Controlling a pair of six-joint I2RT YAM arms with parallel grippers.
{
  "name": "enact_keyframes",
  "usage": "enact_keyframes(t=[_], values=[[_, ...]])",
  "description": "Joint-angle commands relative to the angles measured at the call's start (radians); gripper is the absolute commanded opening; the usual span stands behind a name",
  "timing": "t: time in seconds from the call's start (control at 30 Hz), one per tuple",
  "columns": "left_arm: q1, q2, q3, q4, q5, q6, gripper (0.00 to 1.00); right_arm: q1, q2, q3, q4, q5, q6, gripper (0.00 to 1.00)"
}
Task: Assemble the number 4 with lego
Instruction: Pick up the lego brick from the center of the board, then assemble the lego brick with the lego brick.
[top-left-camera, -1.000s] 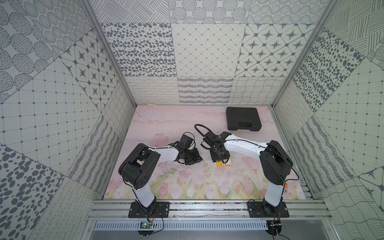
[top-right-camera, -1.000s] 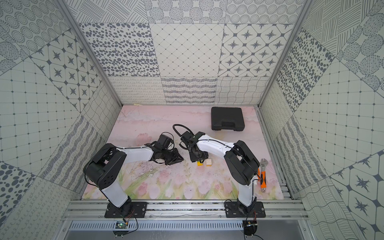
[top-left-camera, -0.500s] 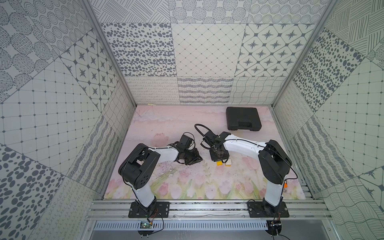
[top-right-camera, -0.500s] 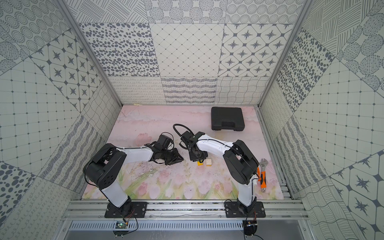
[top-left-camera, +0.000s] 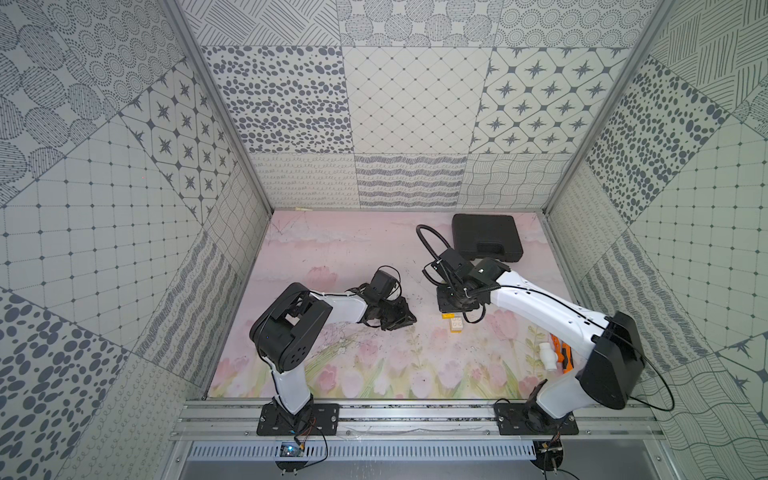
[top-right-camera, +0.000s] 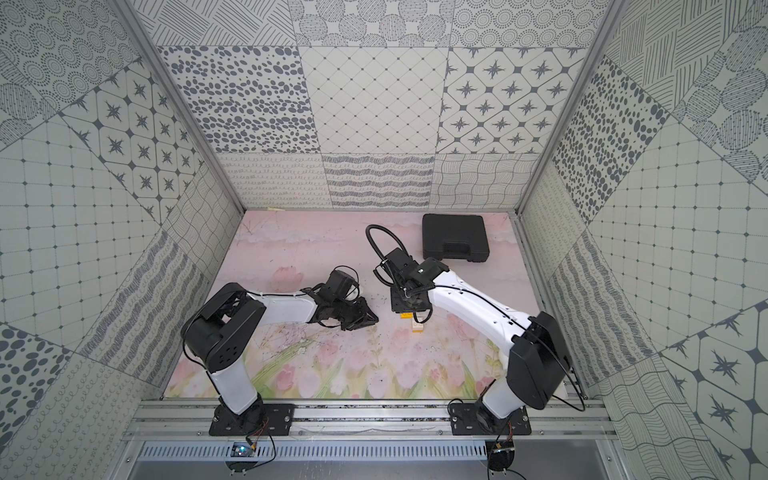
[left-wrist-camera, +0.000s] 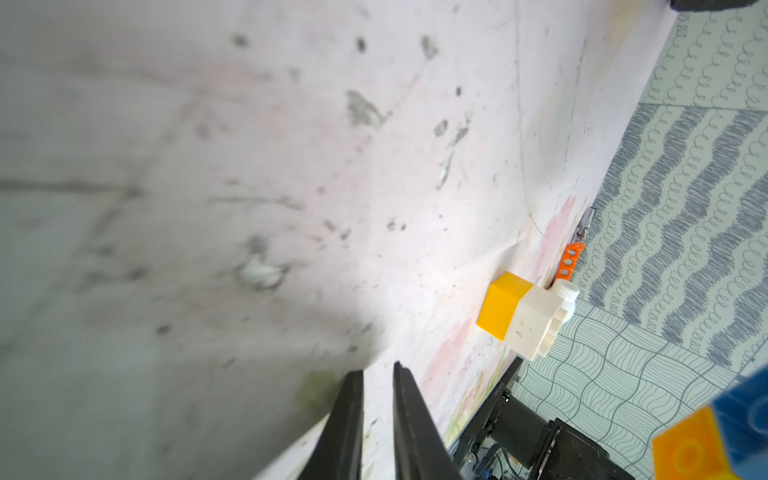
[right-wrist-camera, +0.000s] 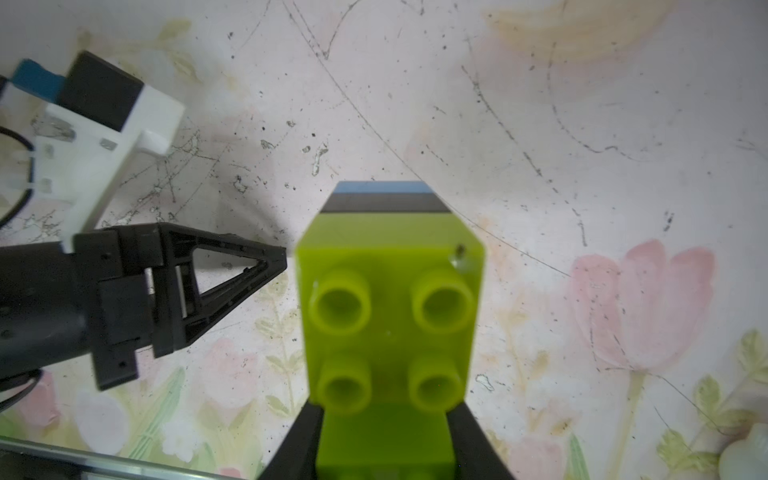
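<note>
Right wrist view: right claw (right-wrist-camera: 384, 419) is clenched on the lime green brick (right-wrist-camera: 388, 291) of the part-built number 4, studs facing the lens. A black layer (right-wrist-camera: 388, 203) and then a blue layer (right-wrist-camera: 382, 188) sit behind the green. So the long axis runs out along the claw, away from the wrist. It looks to be held clear of the table (top-left-camera: 332, 270), but that's a judgement.

Left claw (right-wrist-camera: 278, 259) has its tip low by the table, well below the green brick and not touching it. Left wrist view shows its fingers (left-wrist-camera: 345, 424) barely parted, a thin slit with nothing in it.

Loose lego is a yellow brick (left-wrist-camera: 500, 307) joined to a white brick (left-wrist-camera: 532, 328). They stand upright on the table, white on top of the yellow, white studs pointing up. In both top views this pair (top-left-camera: 456, 323) (top-right-camera: 417, 326) sits just rail-side of the right claw; its axis is too small to read there.

Key relation: the pair is nearest the right arm, almost under the held piece. The left claw is farther off across bare table, but it is the free one. Likely next step is joining the pair to the held piece. The studs point up, so the faces need lining up first.

Beyond the pair is a white pipe fitting (top-left-camera: 547, 355), not part of the job.

Far end: black case (top-left-camera: 486, 243), the only container, is shut with contents hidden; no bricks on it.
</note>
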Motion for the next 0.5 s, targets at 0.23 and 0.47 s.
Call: enact_keyframes(t=[0.23, 0.47], values=[[-0.125, 0.127, 0.046, 0.055, -0.135, -0.011, 0.17, -0.059, -0.086, -0.154, -0.041, -0.07, -0.011, 0.26], [-0.134, 0.143, 0.031, 0.107, -0.131, -0.019, 0.14, -0.06, -0.019, -0.146, -0.027, -0.072, -0.049, 0.26]])
